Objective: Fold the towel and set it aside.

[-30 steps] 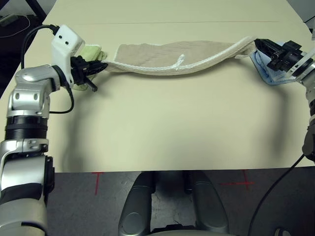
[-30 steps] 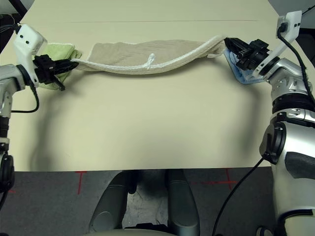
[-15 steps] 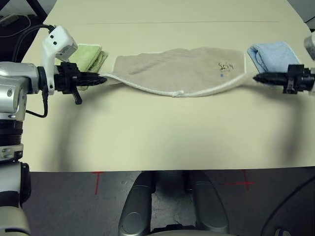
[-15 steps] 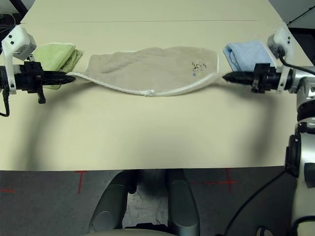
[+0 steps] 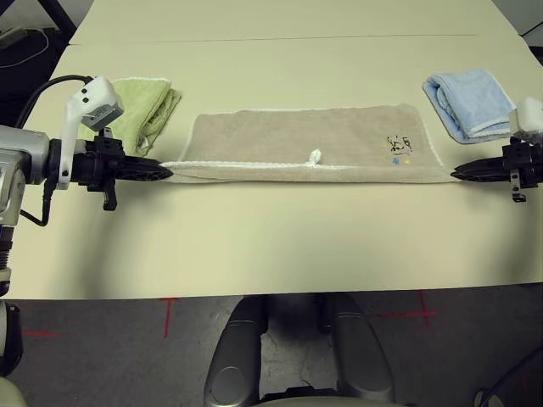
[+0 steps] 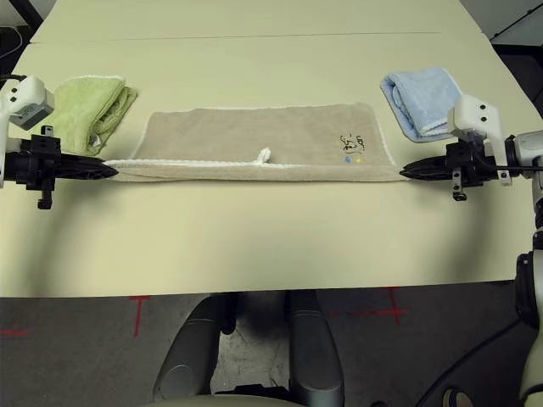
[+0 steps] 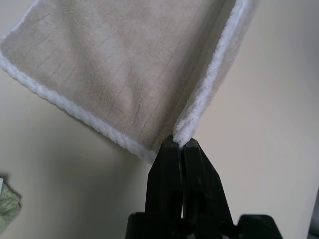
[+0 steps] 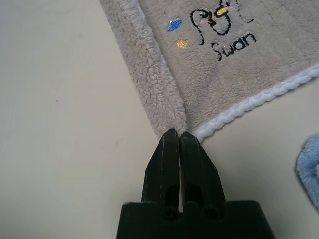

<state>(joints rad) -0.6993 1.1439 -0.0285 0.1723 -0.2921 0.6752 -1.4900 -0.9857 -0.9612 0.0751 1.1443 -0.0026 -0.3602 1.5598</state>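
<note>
The beige towel (image 5: 297, 136) lies flat on the table as a long strip, doubled over along its near edge, with a white loop (image 5: 314, 157) at the middle of that edge and small embroidery (image 8: 219, 30) near its right end. My left gripper (image 5: 165, 172) is shut on the towel's near left corner, which sits pinched at the fingertips in the left wrist view (image 7: 178, 143). At the near right corner my right gripper (image 5: 456, 175) is also shut on the towel, its tips (image 8: 178, 134) meeting the folded edge. The strip is stretched straight between the two grippers.
A folded light green towel (image 5: 144, 106) lies just behind my left gripper. A folded light blue towel (image 5: 471, 102) lies behind my right gripper. The cream table (image 5: 271, 246) is bare in front of the strip up to its near edge.
The towel hung twisted in the air between the grippers; now it lies flat and straight on the table. My right gripper has come down and both grippers have come nearer, still shut on the corners.
</note>
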